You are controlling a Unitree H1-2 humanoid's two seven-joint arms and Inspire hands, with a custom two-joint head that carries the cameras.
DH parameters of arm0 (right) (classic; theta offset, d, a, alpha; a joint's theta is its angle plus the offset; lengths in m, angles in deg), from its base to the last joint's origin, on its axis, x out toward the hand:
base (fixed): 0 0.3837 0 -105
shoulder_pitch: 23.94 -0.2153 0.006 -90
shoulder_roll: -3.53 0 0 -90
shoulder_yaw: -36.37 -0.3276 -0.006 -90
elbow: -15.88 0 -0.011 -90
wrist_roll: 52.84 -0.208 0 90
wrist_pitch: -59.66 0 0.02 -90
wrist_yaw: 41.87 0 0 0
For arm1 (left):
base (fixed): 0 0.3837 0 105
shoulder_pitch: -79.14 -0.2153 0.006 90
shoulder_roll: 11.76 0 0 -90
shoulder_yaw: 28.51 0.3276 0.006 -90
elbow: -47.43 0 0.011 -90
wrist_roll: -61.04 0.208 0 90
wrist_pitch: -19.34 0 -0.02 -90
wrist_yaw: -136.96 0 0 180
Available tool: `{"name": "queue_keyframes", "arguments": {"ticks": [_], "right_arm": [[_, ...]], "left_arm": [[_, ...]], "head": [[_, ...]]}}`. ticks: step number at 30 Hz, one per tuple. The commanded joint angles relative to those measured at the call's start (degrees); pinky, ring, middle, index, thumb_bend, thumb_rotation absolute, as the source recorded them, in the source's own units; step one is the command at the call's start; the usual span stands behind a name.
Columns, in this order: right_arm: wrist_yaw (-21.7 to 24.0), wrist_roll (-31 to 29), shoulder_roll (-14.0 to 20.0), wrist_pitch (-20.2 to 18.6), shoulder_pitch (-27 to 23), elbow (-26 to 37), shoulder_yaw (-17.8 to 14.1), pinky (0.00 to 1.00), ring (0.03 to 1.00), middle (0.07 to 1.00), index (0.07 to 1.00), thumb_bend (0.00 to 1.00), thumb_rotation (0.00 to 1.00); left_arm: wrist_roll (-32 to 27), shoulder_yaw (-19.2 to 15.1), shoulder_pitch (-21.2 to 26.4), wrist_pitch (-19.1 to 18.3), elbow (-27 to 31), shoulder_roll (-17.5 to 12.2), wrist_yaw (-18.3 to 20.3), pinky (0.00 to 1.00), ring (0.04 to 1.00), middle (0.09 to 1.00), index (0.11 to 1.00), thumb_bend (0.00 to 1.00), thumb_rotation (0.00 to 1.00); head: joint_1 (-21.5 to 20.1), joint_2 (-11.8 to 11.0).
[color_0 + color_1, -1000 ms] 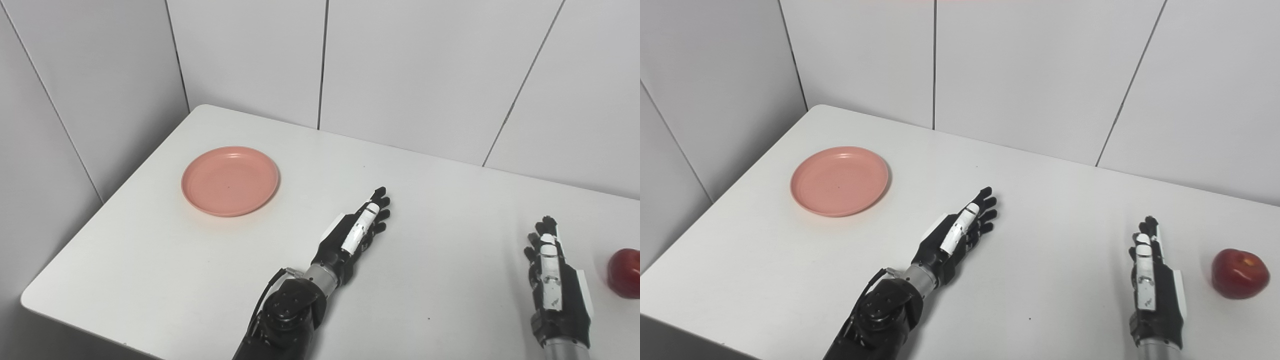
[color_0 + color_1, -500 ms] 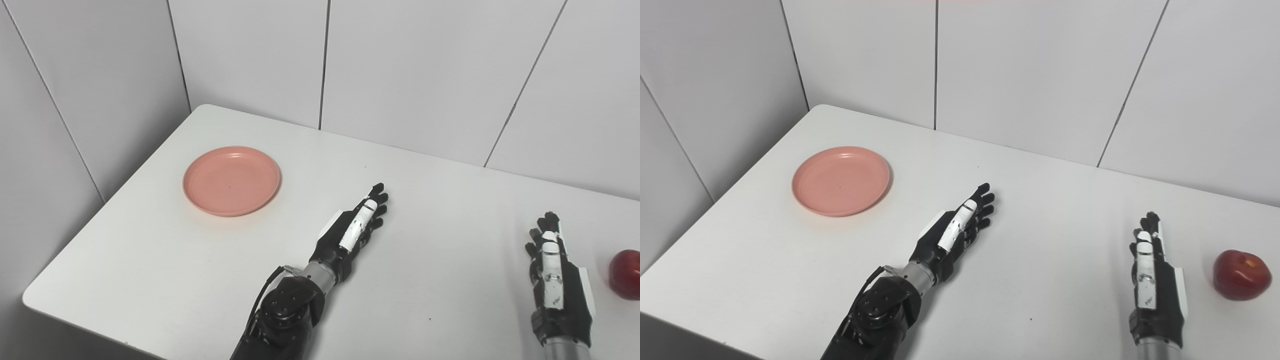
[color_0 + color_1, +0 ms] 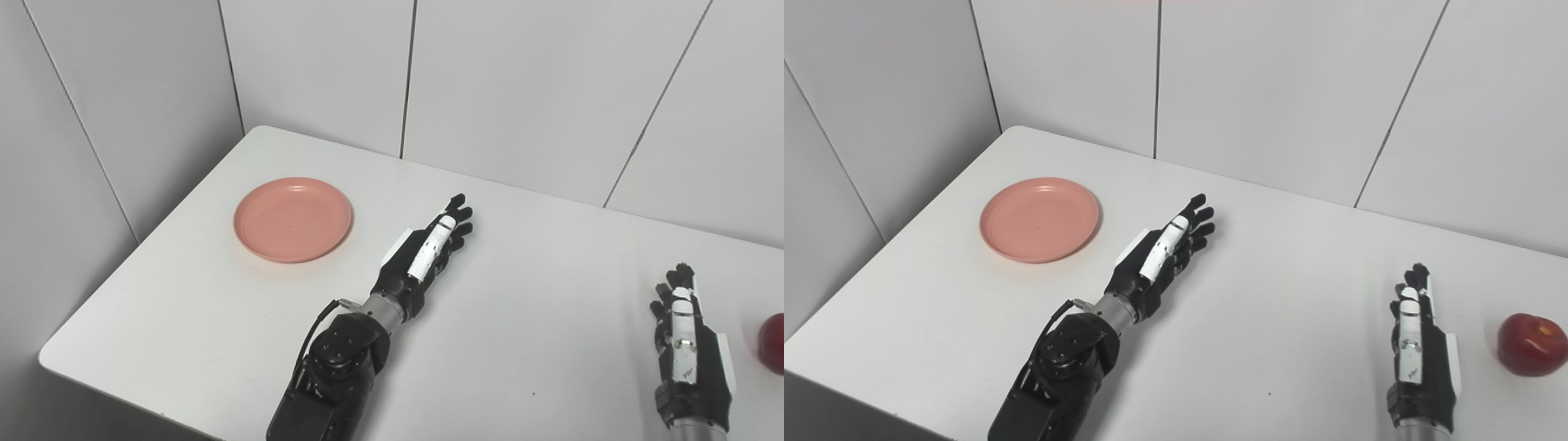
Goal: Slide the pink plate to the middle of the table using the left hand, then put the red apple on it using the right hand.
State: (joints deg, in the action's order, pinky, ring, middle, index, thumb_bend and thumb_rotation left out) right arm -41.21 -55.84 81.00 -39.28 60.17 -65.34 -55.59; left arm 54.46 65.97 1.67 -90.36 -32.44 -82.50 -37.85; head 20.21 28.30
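One round, smooth pink plate (image 3: 1039,218) lies empty at the tabletop's (image 3: 1274,294) far left. One glossy red apple (image 3: 1532,343) sits at the right edge. Left hand (image 3: 1165,251), empty with fingers extended, is near the plate; right hand (image 3: 1418,352), likewise empty and extended, is beside the apple.

The left hand (image 3: 429,251) has reached farther across the table, away from the near edge, with its arm stretched out more, and it now sits closer to the pink plate (image 3: 293,218) though not touching it. The camera itself has swung a little, shifting the whole scene rightward.
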Motion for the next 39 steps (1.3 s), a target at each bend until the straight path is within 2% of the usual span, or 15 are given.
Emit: {"name": "queue_keyframes", "arguments": {"ticks": [1, 7, 14, 19, 27, 31, 39], "right_arm": [[0.2, -0.4, -0.2, -0.1, -1.3, 1.9, -0.1, 1.00, 1.000, 1.000, 1.000, 0.08, 1.00], [-0.1, 0.0, -0.2, -0.9, -1.1, 2.8, 0.1, 1.00, 0.991, 1.000, 1.000, 0.07, 1.00], [0.0, 0.0, -0.1, -0.9, -1.1, 2.7, 0.2, 1.00, 0.994, 1.000, 1.000, 0.06, 1.00], [-0.1, 0.5, -0.1, -2.4, -1.0, 3.5, 0.4, 1.00, 0.997, 1.000, 1.000, 0.06, 1.00], [-0.1, 0.3, -0.1, -2.1, -1.0, 3.3, 0.4, 1.00, 0.988, 0.996, 1.000, 0.06, 1.00], [0.0, 0.3, 0.0, -2.8, -1.0, 3.8, 0.5, 1.00, 0.991, 0.999, 1.000, 0.05, 1.00], [0.3, -0.3, 0.3, -2.0, -1.2, 3.1, 0.3, 1.00, 0.993, 1.000, 1.000, 0.05, 1.00]], "left_arm": [[-0.3, -0.3, 3.3, 0.0, 2.4, -0.4, 0.2, 0.98, 0.948, 0.963, 0.957, 0.41, 1.00], [1.2, -1.0, 5.9, -2.3, 4.4, -2.1, -0.8, 0.96, 0.948, 0.959, 0.943, 0.41, 1.00], [-0.5, -4.1, 8.5, -3.1, 4.9, -3.3, -1.0, 0.96, 0.949, 0.959, 0.937, 0.40, 1.00], [-1.3, -6.4, 10.1, -2.8, 4.7, -4.7, -1.6, 0.95, 0.944, 0.953, 0.939, 0.41, 1.00], [-1.0, -9.8, 12.7, -1.6, 3.5, -7.4, -2.4, 0.94, 0.943, 0.953, 0.939, 0.40, 1.00], [-0.9, -11.4, 13.9, -2.6, 3.7, -8.2, -3.8, 0.93, 0.937, 0.945, 0.930, 0.40, 1.00], [-2.6, -14.7, 15.3, -0.8, 1.6, -9.6, -4.6, 0.94, 0.948, 0.953, 0.928, 0.42, 1.00]], "head": [[0.1, 0.1], [0.5, 0.1], [0.8, -0.1], [0.9, -0.2], [1.0, -0.4], [1.1, -0.5], [1.4, -0.7]]}}
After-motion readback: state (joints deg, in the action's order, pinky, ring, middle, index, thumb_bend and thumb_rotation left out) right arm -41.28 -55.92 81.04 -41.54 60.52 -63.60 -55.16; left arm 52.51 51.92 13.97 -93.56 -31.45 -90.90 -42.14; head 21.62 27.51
